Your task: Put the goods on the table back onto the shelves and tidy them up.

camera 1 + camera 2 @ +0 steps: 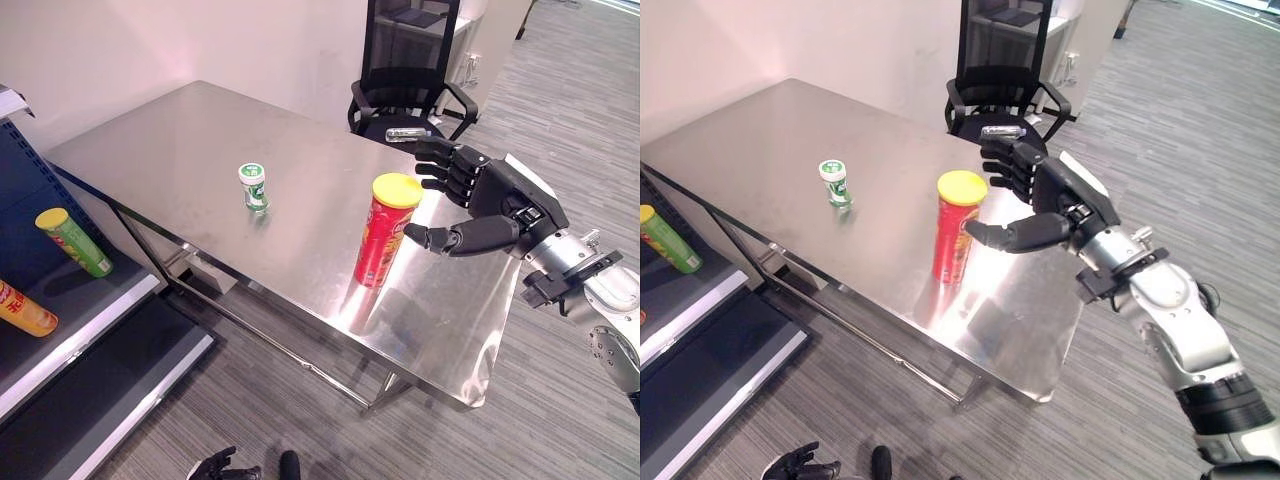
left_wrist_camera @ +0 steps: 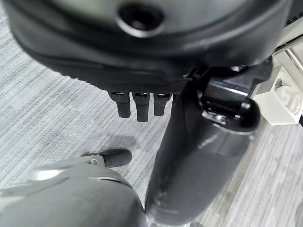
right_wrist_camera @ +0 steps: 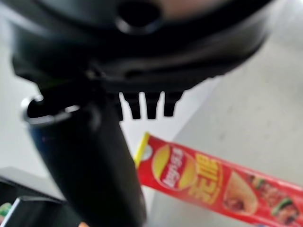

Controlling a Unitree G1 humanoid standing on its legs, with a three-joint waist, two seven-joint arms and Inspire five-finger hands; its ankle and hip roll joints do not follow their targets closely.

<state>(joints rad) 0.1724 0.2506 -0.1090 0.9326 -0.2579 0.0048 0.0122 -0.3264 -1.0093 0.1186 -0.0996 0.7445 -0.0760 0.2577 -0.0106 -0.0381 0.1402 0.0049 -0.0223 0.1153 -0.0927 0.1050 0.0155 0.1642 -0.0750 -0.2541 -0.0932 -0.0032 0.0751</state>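
Red can with yellow lid stands upright near the right front part of the steel table. Right hand sits just beside the can's top, fingers spread and loosely bent, thumb reaching toward the can; holding nothing. Small green-and-white bottle upright mid-table, well apart from the can. Black office chair behind the table's far edge. Shelf at left holds a green can and an orange one, both standing upright. Left hand hangs low over the carpet, fingers loosely relaxed, empty.
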